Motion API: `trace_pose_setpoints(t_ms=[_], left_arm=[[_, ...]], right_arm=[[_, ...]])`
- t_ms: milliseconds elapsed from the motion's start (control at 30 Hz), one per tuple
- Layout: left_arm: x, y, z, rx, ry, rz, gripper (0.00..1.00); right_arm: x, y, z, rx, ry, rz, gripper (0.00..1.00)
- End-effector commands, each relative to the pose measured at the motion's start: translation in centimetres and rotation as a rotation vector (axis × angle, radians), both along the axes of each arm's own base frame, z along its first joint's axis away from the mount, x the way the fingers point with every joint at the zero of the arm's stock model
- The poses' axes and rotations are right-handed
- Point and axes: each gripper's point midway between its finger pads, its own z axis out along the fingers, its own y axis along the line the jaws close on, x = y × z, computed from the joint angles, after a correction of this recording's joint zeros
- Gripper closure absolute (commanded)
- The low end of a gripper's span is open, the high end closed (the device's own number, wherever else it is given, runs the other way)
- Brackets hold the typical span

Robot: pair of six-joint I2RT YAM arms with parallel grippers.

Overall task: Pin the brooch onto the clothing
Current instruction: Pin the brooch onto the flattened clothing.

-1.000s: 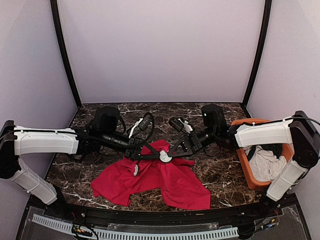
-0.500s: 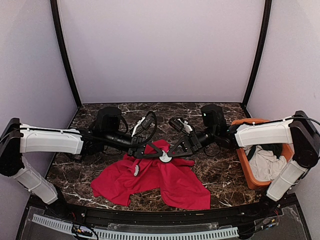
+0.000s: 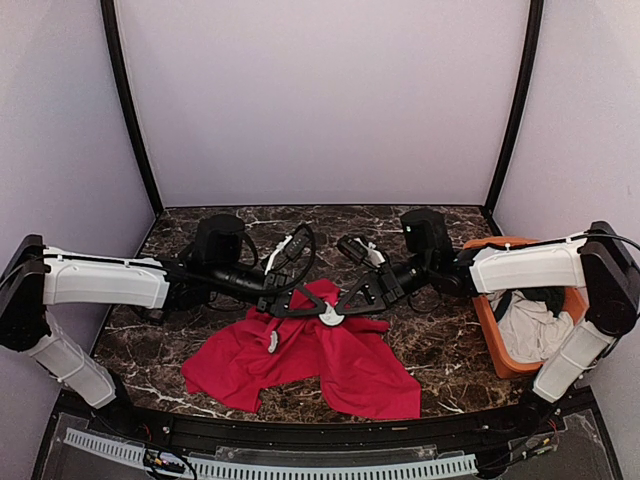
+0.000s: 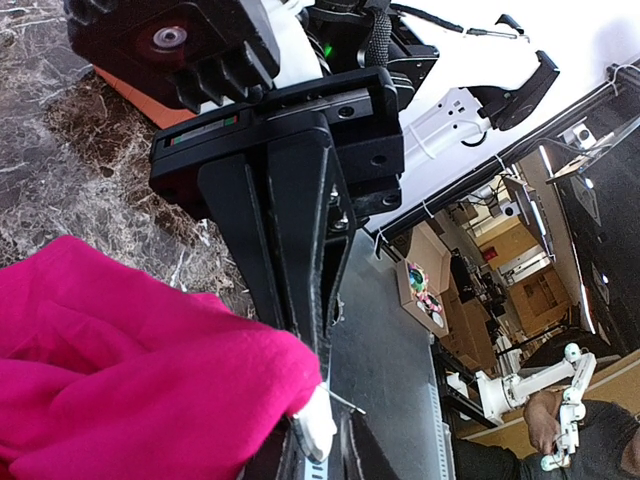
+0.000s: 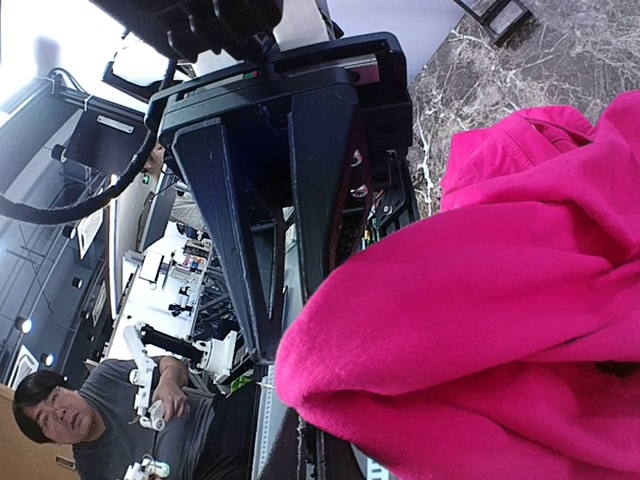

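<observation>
Top external view showed the dark marble table (image 3: 440, 345) with both arms stretched across it toward the middle. The clothing (image 3: 340, 365), a bright red T-shirt, lay crumpled at the centre near the front edge, its upper fold lifted between the two arms. An orange basket (image 3: 487, 330) stood at the table's right side, holding a white cloth (image 3: 530, 332) and a dark garment (image 3: 545, 298).

The left gripper (image 3: 316, 308) and the right gripper (image 3: 340, 305) met tip to tip over that raised fold. The right one's jaws were fully closed, with red fabric bunched at their tips in its wrist view. The left one's jaws stood narrow; whether they gripped anything could not be told.

The brooch (image 3: 330, 316), small and white, sat between the two sets of tips, touching the fold. In the left wrist view a thin metal pin (image 4: 345, 405) stuck out beside it.
</observation>
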Motion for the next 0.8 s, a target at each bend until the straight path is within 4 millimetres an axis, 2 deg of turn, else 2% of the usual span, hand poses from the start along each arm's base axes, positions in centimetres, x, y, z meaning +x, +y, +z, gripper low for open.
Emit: trace_pose_setpoints(t_ms=[0, 433, 500, 600, 767], left_arm=[[-1.06, -0.26, 0.31, -0.024, -0.003, -0.048, 0.86], [-1.15, -0.41, -0.14, -0.015, 0.018, -0.059, 0.86], [-1.15, -0.41, -0.12, -0.015, 0.015, -0.057, 0.89], [-1.08, -0.40, -0.16, -0.013, 0.012, -0.052, 0.98], [-1.09, -0.32, 0.10, -0.018, 0.003, -0.048, 0.99]], right_arm=[[0.86, 0.32, 1.51, 0.034, -0.065, -0.027, 1.00], [0.92, 0.76, 1.36, 0.005, -0.089, -0.031, 1.00], [0.88, 0.77, 1.34, 0.004, -0.089, -0.030, 1.00], [0.76, 0.66, 1.31, 0.004, -0.089, -0.027, 1.00], [0.59, 0.51, 1.37, 0.006, -0.092, -0.025, 1.00]])
